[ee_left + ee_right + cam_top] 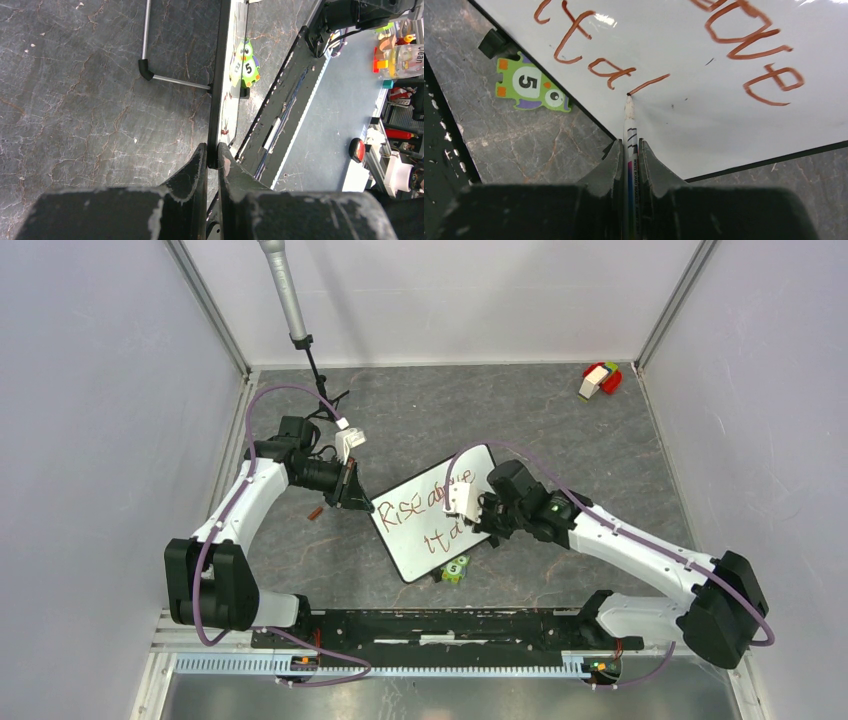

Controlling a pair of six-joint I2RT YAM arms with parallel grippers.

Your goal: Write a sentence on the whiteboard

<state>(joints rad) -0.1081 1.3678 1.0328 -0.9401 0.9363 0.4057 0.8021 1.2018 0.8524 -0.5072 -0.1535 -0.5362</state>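
Okay, pen tip is down and the second line looks nearly finished

Right gripper (629, 146) first: its jaws are pinched narrow on the slim white marker pen (629, 117) with the striped barrel. The pen's long axis runs straight out ahead of the fingers. Its tip touches the flat white whiteboard (714, 120) with the thin black rim, right at the near end of the newest slanted stroke. So the board is dead ahead of the tip, no reaching needed. That arm is plainly the writing one, coming in over the whiteboard's right end.

The reddish-brown handwritten sentence (428, 508) sits in two lines, the lower one reading roughly "It a" plus that fresh stroke. My guess is that what's left is a lift and another "l" on the bare white just past it.

Just off the whiteboard's near edge lies a green monster-shaped puzzle piece (526, 85) with a 5 on it.

Further out, the left gripper (212, 152) is clamped nearly closed on the whiteboard's rim at its left end, steadying it by the look of things. The whiteboard sits on the dark marbled table (420, 405). Its long axis slants from near-left to far-right, and the lettering runs the same way.
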